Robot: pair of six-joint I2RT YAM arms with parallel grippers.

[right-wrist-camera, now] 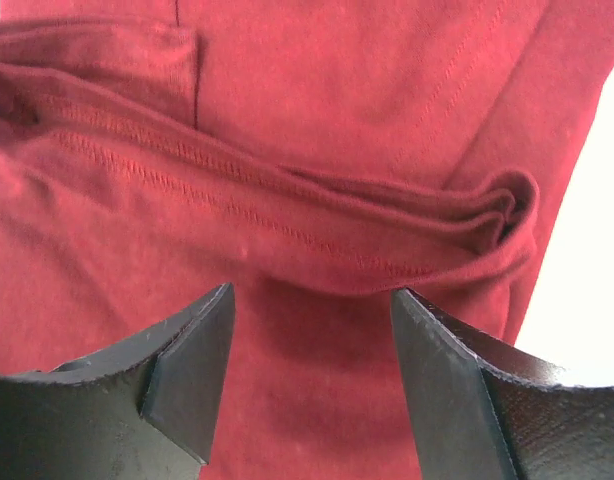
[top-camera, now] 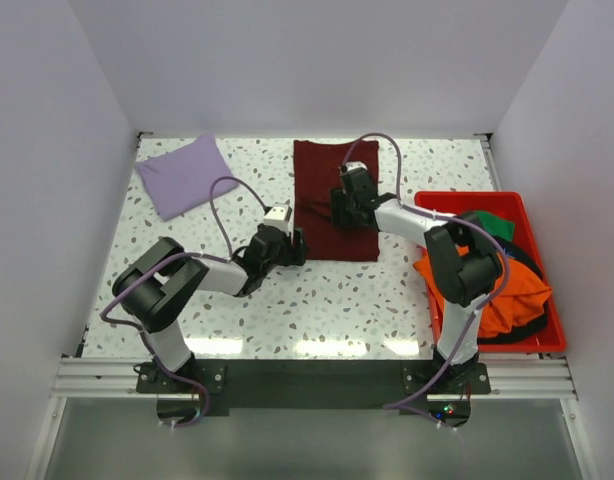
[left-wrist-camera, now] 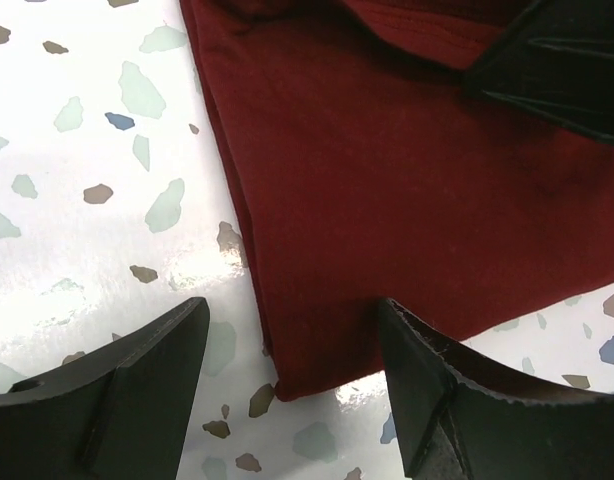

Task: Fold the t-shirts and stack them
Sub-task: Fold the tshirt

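**Item:** maroon t-shirt (top-camera: 322,170).

**Location:** lies folded into a long rectangle at mid-rear of the table (top-camera: 237,310). Sits between the lavender t-shirt (top-camera: 185,175) at far left and the red bin (top-camera: 547,345) at right, the bin heaped with an orange t-shirt (top-camera: 497,295) and a green t-shirt (top-camera: 494,222).

**Handling, by judgement:** soft, light, limp knit with no stiffness. Not fragile. Prone to layers sliding over one another, and to sagging open if lifted by a single point.

**Hold points:**
- near left corner (left-wrist-camera: 287,385), with stacked edges
- stitched hem ridge (right-wrist-camera: 287,210) across the middle, several layers thick

Best pinched through all layers, both points together.

**Left gripper (top-camera: 292,245):** jaws apart, straddling the near left corner, nothing pinched.

**Right gripper (top-camera: 345,205):** jaws apart, just above the hem ridge, nothing pinched.
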